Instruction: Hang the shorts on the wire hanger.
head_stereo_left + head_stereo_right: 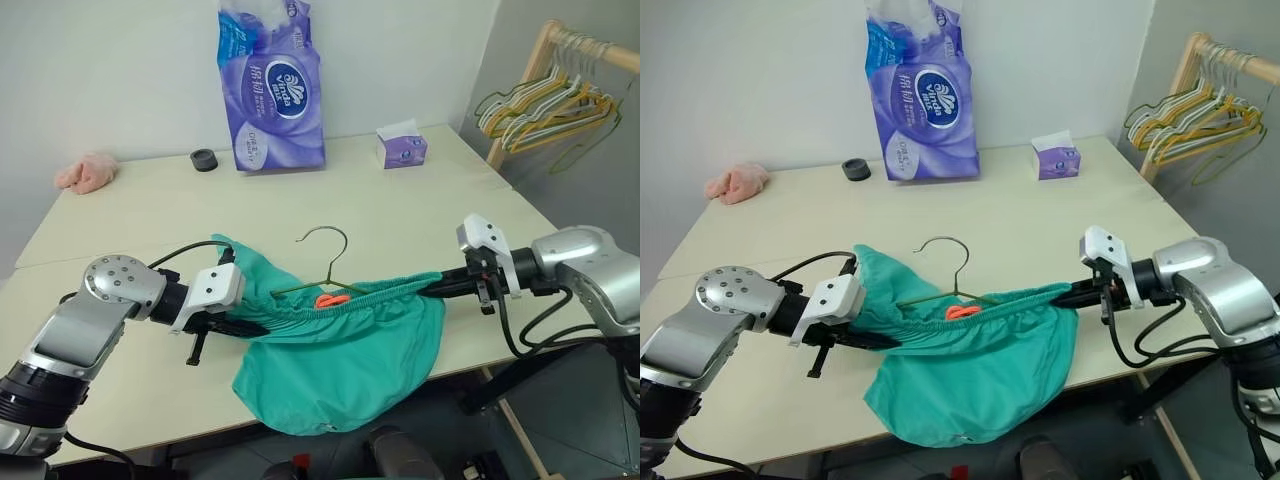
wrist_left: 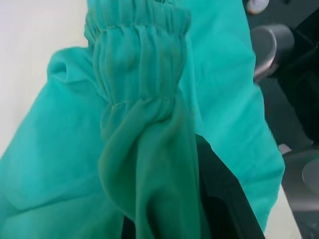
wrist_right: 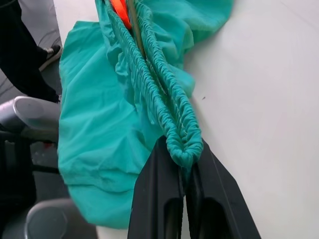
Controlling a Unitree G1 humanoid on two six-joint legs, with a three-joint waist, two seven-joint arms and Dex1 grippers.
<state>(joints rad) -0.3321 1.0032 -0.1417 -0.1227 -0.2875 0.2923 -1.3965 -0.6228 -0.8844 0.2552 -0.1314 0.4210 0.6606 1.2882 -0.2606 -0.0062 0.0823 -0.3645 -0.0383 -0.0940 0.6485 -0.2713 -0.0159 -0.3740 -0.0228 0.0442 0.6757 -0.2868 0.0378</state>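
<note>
Over the near edge of the bench (image 1: 420,200), the shorts (image 1: 340,365) hang stretched by the waistband between the two arms, with the wire hanger (image 1: 325,272) threaded inside and its hook rising above the band beside the orange drawstring (image 1: 332,299). The left end effector (image 1: 238,325) is pressed together on one end of the waistband; the right end effector (image 3: 185,172) pinches the other end's gathered elastic between its black fingers.

The risk, as I judge it, is tension — if the arms pull further apart the elastic may slip from a pinch, and the hanger, resting loosely in the band, could tip out or drop past the bench edge to the floor.

Behind the shorts the pale bench carries a purple tissue pack (image 1: 270,90), a small tissue box (image 1: 403,146), a black ring (image 1: 205,160) and a pink cloth lump (image 1: 87,172). Right of the shorts, a wooden rack (image 1: 540,70) holds a bunch of hangers (image 1: 545,110).
</note>
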